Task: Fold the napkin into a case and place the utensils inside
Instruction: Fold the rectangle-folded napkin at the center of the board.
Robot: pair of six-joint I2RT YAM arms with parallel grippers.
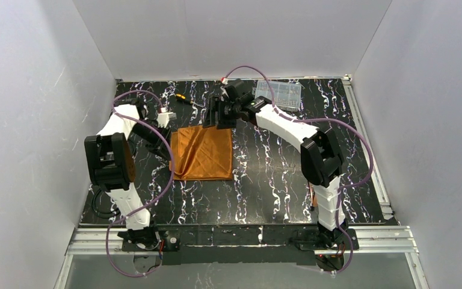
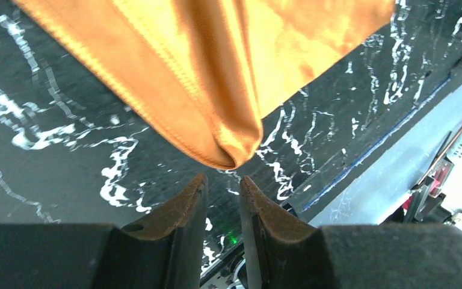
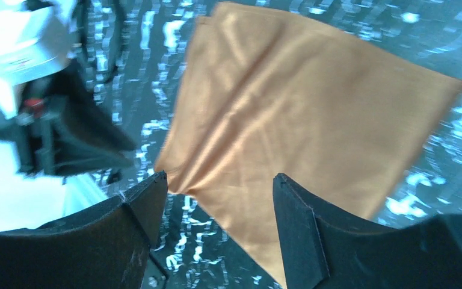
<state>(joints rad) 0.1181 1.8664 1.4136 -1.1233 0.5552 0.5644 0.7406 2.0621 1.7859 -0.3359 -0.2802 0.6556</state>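
The rust-orange napkin (image 1: pixel 202 153) lies folded into a layered rectangle on the black marbled table (image 1: pixel 264 180). My left gripper (image 1: pixel 168 154) is at the napkin's left edge. In the left wrist view its fingertips (image 2: pixel 222 179) stand a narrow gap apart with nothing between them, just short of a folded napkin corner (image 2: pixel 228 150). My right gripper (image 1: pixel 214 118) hovers at the napkin's far edge. In the right wrist view it (image 3: pixel 219 180) is wide open and empty above the napkin (image 3: pixel 313 120). Utensils are partly in view beside my right arm.
A clear plastic compartment box (image 1: pixel 279 94) sits at the back right. A yellow-and-black screwdriver (image 1: pixel 185 98) lies at the back centre. White walls enclose the table. A metal rail (image 1: pixel 240 236) runs along the near edge by the arm bases.
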